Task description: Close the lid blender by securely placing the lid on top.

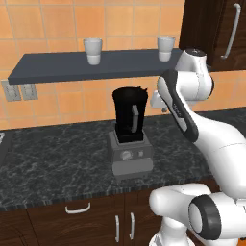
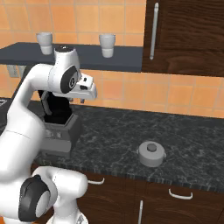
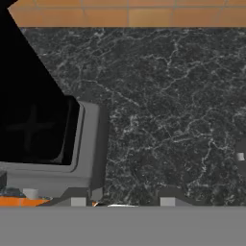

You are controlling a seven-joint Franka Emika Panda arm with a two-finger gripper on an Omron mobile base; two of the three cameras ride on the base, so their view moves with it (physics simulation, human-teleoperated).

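The blender (image 1: 129,117) stands mid-counter: a tall black jar with a grey handle on a boxy grey base (image 1: 130,157) with a round dial, its top uncovered. It also appears behind my arm in the right base view (image 2: 59,114), and the hand view looks down into the blender jar (image 3: 33,127). The lid (image 2: 152,153), a squat grey cap with a knob, lies on the counter well to the blender's right. My gripper (image 2: 77,101) hangs above the counter just right of the jar, near its top. The gripper (image 3: 123,202) is open, fingertips apart, nothing between them.
Two white cups (image 1: 92,51) (image 1: 166,47) stand on a dark shelf (image 1: 57,67) above the blender. A dark wall cabinet (image 2: 188,37) hangs at the upper right. Wall outlets (image 1: 21,91) sit at the left. Bare black counter (image 2: 113,135) lies between blender and lid.
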